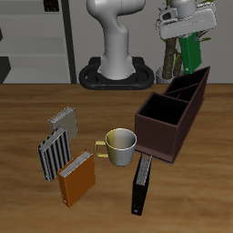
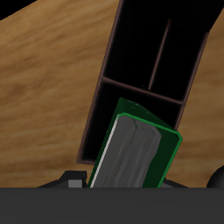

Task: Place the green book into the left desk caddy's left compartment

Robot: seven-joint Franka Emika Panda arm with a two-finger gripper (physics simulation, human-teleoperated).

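Note:
My gripper (image 1: 189,38) is shut on the green book (image 1: 194,53), which hangs upright in the air over the far end of the left desk caddy (image 1: 182,123), clear of its rim. The caddy is a long maroon-brown box lying at an angle on the table. In the wrist view the green book (image 2: 136,149), with its white page edges, points down toward the caddy's divider wall (image 2: 131,85). Beyond that wall lie two narrow sections (image 2: 140,39) split by a thin partition. I cannot tell which of them is the left compartment.
A cream mug (image 1: 120,144) stands just beside the caddy's big square section (image 1: 162,114). A black book (image 1: 142,184) and an orange-brown book (image 1: 76,177) lie near the front edge. A black-and-white striped book and a plain grey book (image 1: 54,150) lie farther out. The robot base (image 1: 118,68) stands at the back.

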